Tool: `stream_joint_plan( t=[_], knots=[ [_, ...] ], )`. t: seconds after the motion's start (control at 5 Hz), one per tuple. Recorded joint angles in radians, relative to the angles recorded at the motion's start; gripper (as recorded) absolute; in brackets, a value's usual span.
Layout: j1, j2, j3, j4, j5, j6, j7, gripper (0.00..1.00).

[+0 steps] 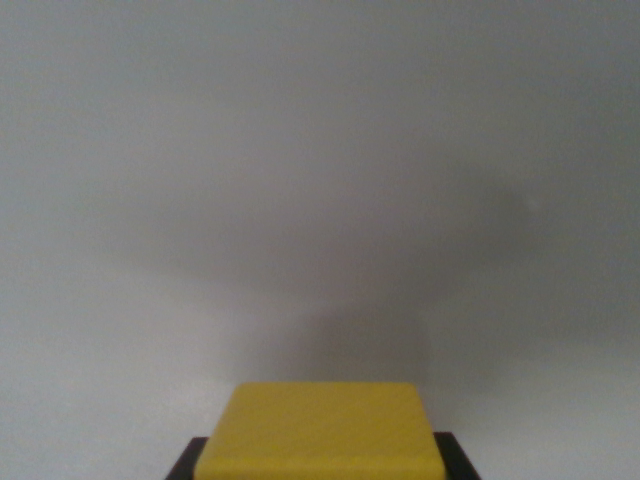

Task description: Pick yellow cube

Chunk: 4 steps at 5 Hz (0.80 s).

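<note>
Gripper (320, 462) flanking yellow cube (322, 425)

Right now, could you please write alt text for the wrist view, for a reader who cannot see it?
A yellow cube fills the bottom centre of the wrist view, with dark parts, probably the gripper, showing at its lower left and right corners. Behind it lies a plain grey surface with a soft, broad shadow; nothing else is visible.

A plain yellow cube (320, 428) between black fingers (188, 460), over a pale grey surface (320, 150).
</note>
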<state>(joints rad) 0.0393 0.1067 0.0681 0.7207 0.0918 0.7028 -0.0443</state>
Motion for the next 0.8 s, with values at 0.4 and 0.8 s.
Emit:
stream_joint_plan(
  t=[0.4, 0.8],
  knots=[
    [-0.0002, -0.009, 0.0, 0.02, -0.0006, 0.029, 0.002, 1.0],
    [-0.0005, -0.02, -0.001, 0.042, -0.0012, 0.063, 0.003, 1.0]
  ],
)
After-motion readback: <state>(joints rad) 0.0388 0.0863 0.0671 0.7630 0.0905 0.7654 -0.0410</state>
